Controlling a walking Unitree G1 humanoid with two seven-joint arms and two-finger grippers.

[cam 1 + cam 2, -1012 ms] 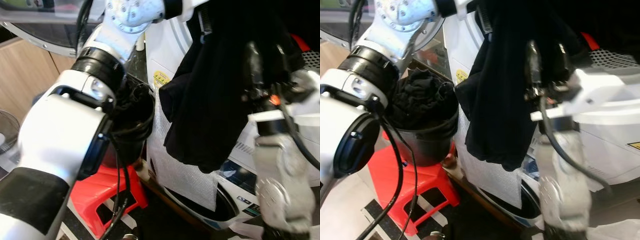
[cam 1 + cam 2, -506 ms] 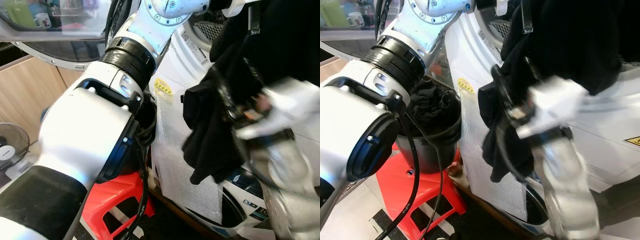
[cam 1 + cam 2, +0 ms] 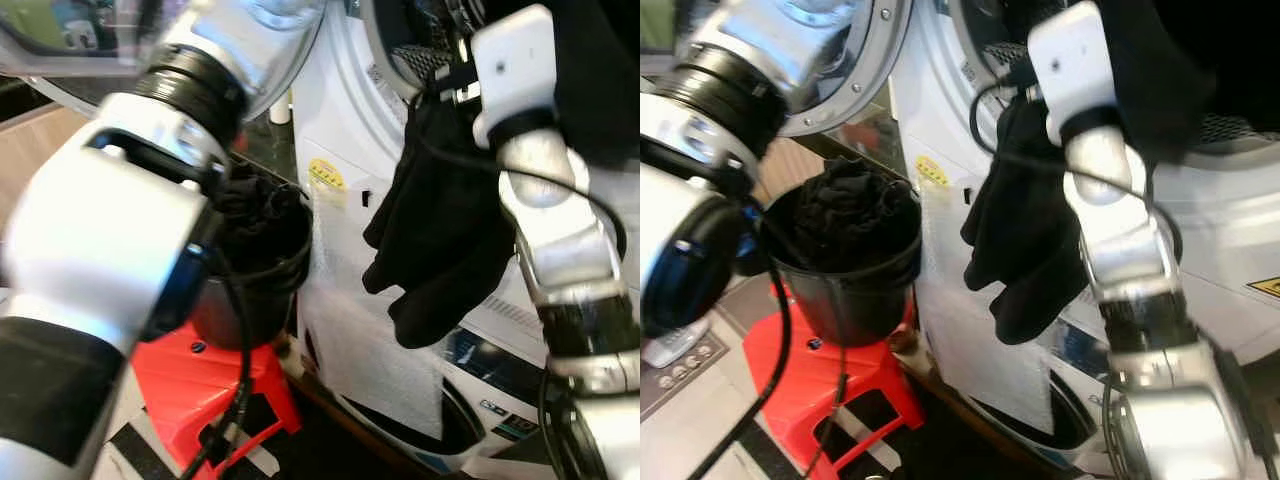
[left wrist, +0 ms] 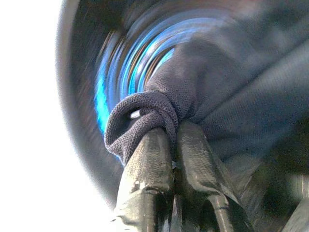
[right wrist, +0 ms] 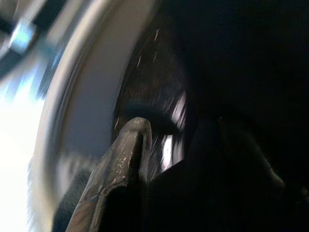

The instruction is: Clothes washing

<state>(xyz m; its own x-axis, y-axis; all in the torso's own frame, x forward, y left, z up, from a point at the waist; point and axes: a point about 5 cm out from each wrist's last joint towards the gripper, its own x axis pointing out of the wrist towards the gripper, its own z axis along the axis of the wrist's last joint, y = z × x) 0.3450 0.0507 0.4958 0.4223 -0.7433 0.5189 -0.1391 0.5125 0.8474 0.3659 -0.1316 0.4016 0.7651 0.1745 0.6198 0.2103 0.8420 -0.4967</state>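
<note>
The white washing machine (image 3: 940,150) is standing open, a dark garment (image 3: 440,240) hanging from its mouth. The left gripper (image 4: 174,145) is pinching that cloth; the right gripper (image 5: 164,159) cannot be judged. The dangling end may snag or slip outside.

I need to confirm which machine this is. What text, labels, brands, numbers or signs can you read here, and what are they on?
No text can be read.
Yellow sticker on the washer front: print too small.
Yellow warning label on the washer's side: blurred, cut by the frame edge.
Blue-and-white panel low on the washer: marks blurred.
Black garment, bucket, red stool: no lettering seen.
</note>
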